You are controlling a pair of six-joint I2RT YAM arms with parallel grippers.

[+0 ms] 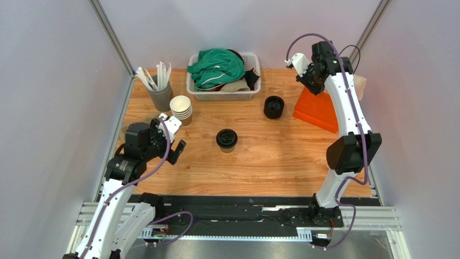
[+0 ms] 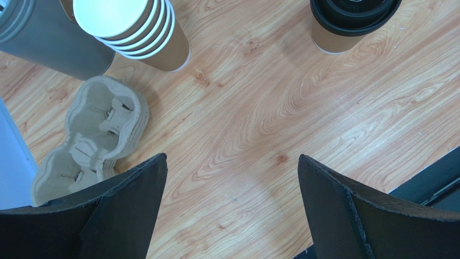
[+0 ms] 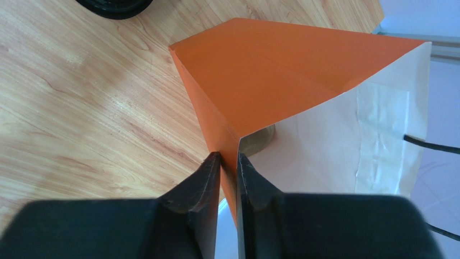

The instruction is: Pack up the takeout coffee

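In the middle of the wooden table stands the takeout coffee, upright, its black lid on, with bare wood all round it. The left gripper hangs near it on the left with its fingers spread wide and nothing between them. Beside that arm lie a pulp cup carrier, a stack of lidless cups and a grey holder. At the far right, the right gripper is pinched tight on the rim of the orange paper bag, apparently holding its mouth up and open. The coffee is well apart from that bag, so the main step looks not yet begun. The risks follow from this layout. The pinch is on a thin paper edge, which could slip out or tear if the arm pulls, letting the mouth sag shut. A hard squeeze on the soft cup could pop the lid or buckle the wall. The black stack of loose lids stands near the line from cup to bag and could be knocked over in passing. If the cup catches the bag rim going in, it could tip.
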